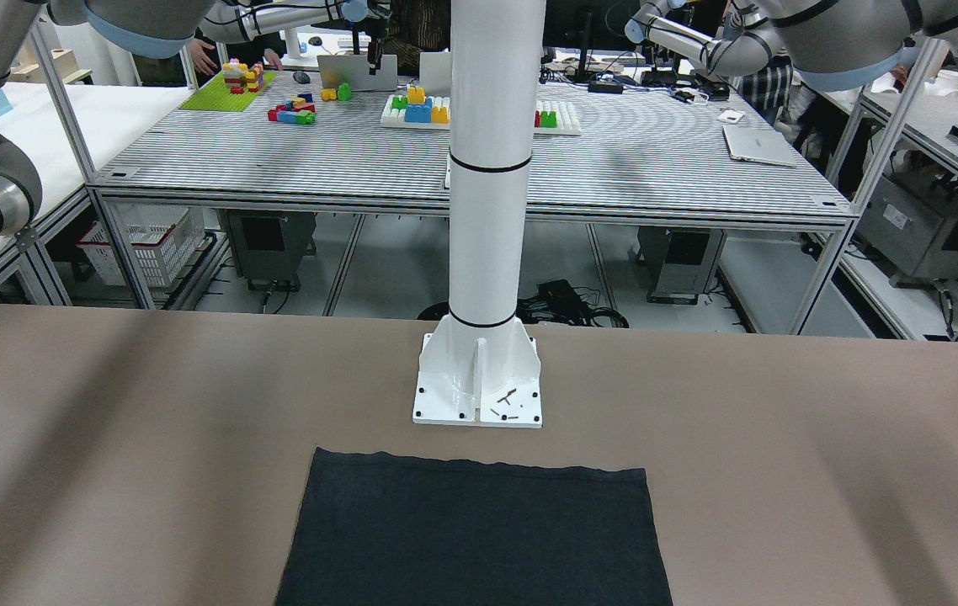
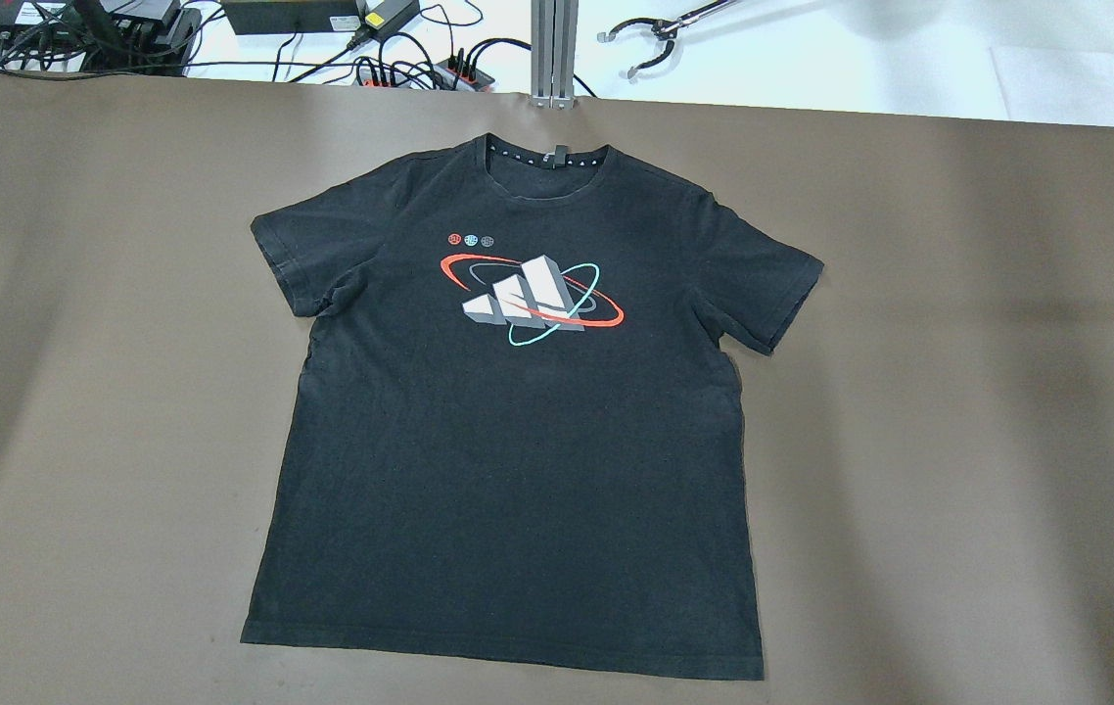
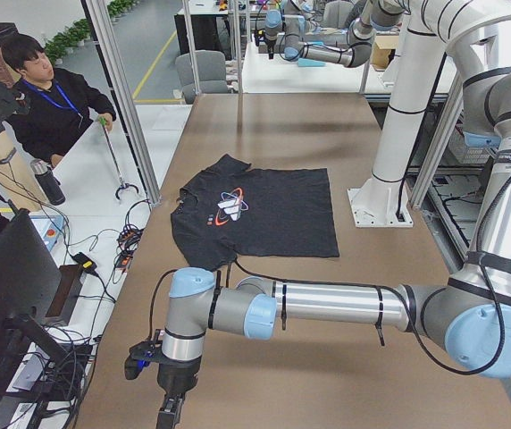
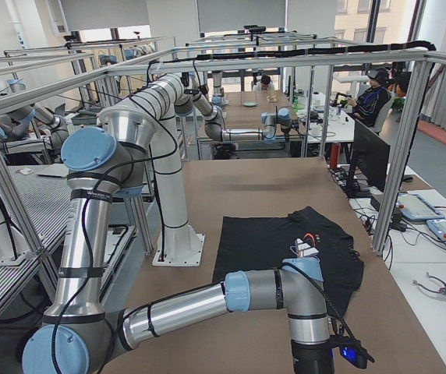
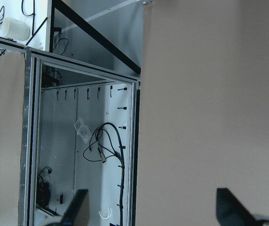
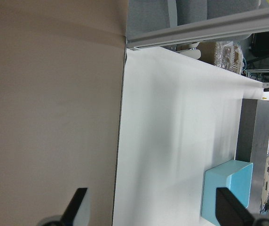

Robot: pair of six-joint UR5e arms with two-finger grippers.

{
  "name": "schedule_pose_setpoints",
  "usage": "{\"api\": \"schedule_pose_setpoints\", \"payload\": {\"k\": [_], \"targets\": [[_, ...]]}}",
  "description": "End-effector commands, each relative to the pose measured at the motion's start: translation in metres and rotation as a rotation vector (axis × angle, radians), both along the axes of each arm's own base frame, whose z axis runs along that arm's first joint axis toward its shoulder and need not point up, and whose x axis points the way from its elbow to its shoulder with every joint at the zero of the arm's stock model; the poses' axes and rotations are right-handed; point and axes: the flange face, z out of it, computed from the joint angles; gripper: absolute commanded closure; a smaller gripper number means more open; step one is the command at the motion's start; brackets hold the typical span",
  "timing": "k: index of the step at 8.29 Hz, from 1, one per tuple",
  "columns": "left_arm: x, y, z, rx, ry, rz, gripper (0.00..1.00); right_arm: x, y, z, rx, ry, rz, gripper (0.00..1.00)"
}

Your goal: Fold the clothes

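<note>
A black T-shirt (image 2: 518, 421) with a white, red and teal chest print lies flat and face up on the brown table (image 2: 958, 392), collar toward the far edge, both sleeves spread. Its hem shows in the front-facing view (image 1: 471, 530), and it also shows in the left view (image 3: 255, 214) and the right view (image 4: 285, 241). My left gripper (image 5: 153, 212) is open and empty, high over the table's left end edge. My right gripper (image 6: 153, 212) is open and empty over the table's right end edge. Neither gripper shows in the overhead view.
The white robot pedestal (image 1: 479, 379) stands just behind the shirt's hem. A light blue box (image 6: 226, 202) sits on the white table beyond the right end. Cables and power strips (image 2: 400, 69) and a grabber tool (image 2: 655, 39) lie past the far edge. An operator (image 3: 50, 98) sits there.
</note>
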Motion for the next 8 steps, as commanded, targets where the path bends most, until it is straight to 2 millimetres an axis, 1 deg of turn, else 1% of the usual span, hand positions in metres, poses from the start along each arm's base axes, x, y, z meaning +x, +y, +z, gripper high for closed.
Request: {"api": "schedule_pose_setpoints", "payload": {"k": [1, 6, 8], "targets": [[0.0002, 0.0008, 0.0005, 0.0, 0.0, 0.001, 0.05, 0.0, 0.0001, -0.0007, 0.002, 0.0, -0.001, 0.06], [0.0002, -0.0007, -0.0022, 0.004, 0.0, -0.001, 0.05, -0.0008, -0.0019, -0.0053, 0.028, 0.0, -0.004, 0.06], [0.0003, -0.0049, -0.0089, 0.015, 0.0, -0.001, 0.05, -0.0021, -0.0035, -0.0101, 0.051, 0.003, -0.009, 0.06]]}}
